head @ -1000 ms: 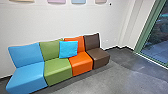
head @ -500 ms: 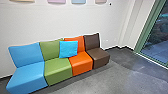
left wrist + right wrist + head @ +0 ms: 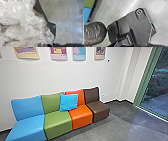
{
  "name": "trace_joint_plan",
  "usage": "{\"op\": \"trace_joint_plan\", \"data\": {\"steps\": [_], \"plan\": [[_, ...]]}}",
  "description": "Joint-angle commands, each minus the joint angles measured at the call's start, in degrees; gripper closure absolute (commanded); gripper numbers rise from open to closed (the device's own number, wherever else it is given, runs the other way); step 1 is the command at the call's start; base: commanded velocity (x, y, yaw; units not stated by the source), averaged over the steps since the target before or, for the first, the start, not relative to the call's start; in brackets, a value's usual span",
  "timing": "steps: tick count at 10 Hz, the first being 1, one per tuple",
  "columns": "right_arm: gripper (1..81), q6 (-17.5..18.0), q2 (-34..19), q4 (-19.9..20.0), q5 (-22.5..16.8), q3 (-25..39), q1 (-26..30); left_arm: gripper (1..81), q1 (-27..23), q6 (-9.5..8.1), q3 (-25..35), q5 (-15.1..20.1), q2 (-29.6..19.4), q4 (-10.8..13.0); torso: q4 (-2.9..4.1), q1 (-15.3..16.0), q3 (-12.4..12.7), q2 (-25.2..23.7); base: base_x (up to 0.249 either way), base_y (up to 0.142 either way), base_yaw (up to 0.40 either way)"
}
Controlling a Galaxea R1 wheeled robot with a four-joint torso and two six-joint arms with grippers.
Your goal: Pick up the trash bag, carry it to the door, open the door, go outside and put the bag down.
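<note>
- Left gripper and right gripper: cannot tell whether either is spread or closed, or whether it pinches anything.
- Trash bag [image 3: 18, 13]: clear, shiny, crumpled plastic, large and close to the camera in the left wrist view, with gray floor [image 3: 66, 22] beyond it. Cannot tell what supports it.
- Dark bundle [image 3: 95, 33]: rounded, glossy and wrinkled, in the right wrist view. Cannot tell whether it belongs to the same bag.
- Row of seats ahead, along a white wall [image 3: 37, 79]: from left to right, light blue seat [image 3: 28, 108], green seat [image 3: 57, 123], orange seat [image 3: 81, 115] and brown seat [image 3: 98, 110].
- Bright blue cushion [image 3: 68, 102]: tilted against the backrests where the green and orange seats meet.
- Colorful posters [image 3: 58, 53]: on the wall above the seats.
- Tall glass pane [image 3: 160, 84] in a green frame [image 3: 143, 82]: at the right, past the row's brown end. Plants and pale ground show through it.
</note>
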Motion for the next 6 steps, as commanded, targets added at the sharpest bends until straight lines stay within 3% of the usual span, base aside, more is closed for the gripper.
{"op": "trace_joint_plan", "data": {"steps": [1,4,6], "plan": [[1.0,-0.2,-2.2,-0.9,-3.7,0.8,2.3,81.1,-3.3,0.89,-0.5,4.8,-0.3,-0.5,0.0,0.1,0.0,0.0,0.0,0.0,0.0],[1.0,-0.2,-1.1,-1.0,-3.7,-0.3,2.1,81.1,-2.3,0.89,-5.8,4.8,3.9,-0.4,0.0,0.1,0.4,0.0,0.0,0.0,0.0],[1.0,-0.2,-1.3,-1.3,-3.8,-0.4,2.1,81.1,-2.1,0.89,-6.4,4.8,3.9,-0.7,0.0,0.1,0.4,0.0,0.0,0.0,0.0]]}}
